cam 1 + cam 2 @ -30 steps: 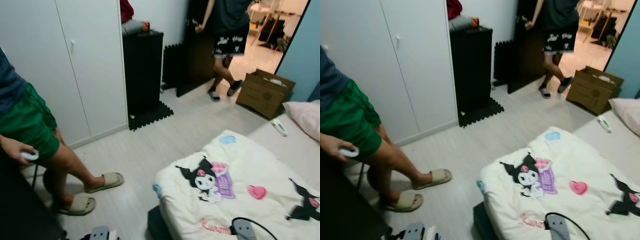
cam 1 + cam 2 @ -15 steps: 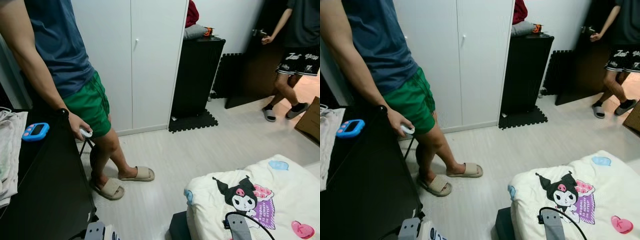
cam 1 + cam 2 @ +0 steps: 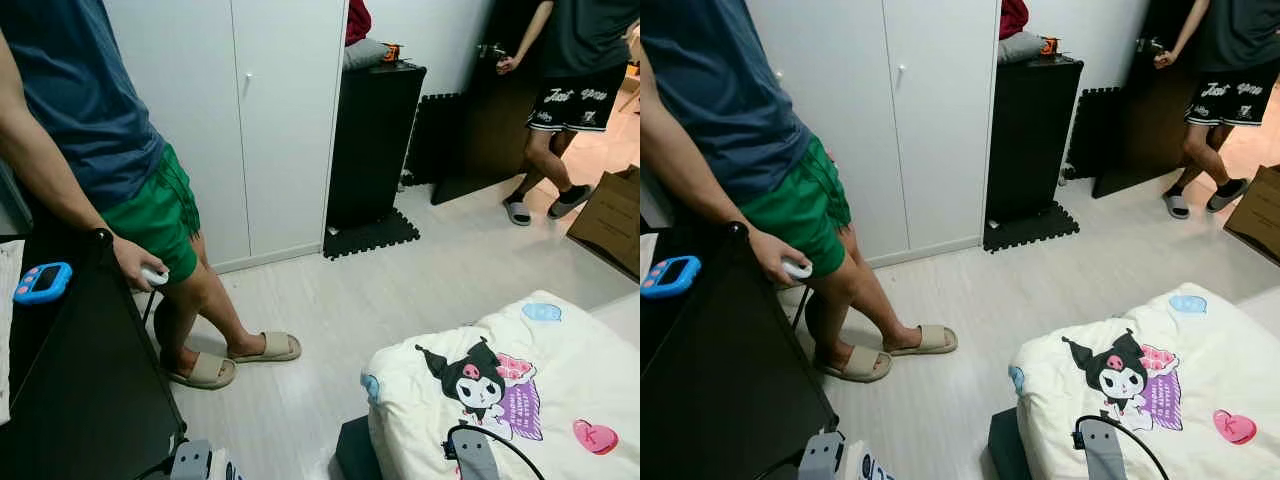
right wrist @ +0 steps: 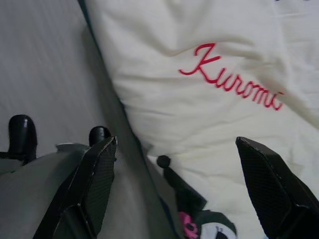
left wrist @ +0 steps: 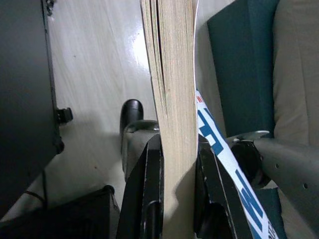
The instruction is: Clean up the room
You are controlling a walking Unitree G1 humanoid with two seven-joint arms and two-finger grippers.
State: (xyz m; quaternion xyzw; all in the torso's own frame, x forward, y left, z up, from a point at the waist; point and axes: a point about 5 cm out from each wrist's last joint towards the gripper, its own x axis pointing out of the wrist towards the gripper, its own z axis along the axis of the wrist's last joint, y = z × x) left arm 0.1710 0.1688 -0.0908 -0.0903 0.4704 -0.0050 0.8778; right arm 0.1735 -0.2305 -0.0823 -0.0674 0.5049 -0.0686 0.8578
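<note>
- Since half a second ago my head view has swung slightly back to the right: the person in green shorts [image 3: 150,215] sits further left in frame and the second person by the door [image 3: 565,70] is back in fuller view. That is my camera turning, not the room shifting.
- My left gripper [image 5: 172,164] is clamped on a book [image 5: 172,74], page edges facing the wrist camera, its blue-and-white cover on one side. The book hangs low, over pale floor [image 5: 94,59] between the black desk [image 3: 80,400] and the bed [image 3: 500,400].
- My right gripper [image 4: 174,149] is spread wide with nothing between the fingers, hovering over the white duvet [image 4: 199,99] with its red lettering.
- The step in hand, as I judge it, is carrying the book to a place to put it down; the desk on my left looks like the nearest flat surface.
- To do it well I keep the grip firm, since a book pinched at one end may fan open or slip.
- I turn slowly: the person's legs and slippers [image 3: 205,370] are near my path, and a blue timer [image 3: 40,282] lies on the desk edge where I could knock it.
- The wardrobe [image 3: 230,120] and black cabinet [image 3: 370,140] stand well apart from me.
</note>
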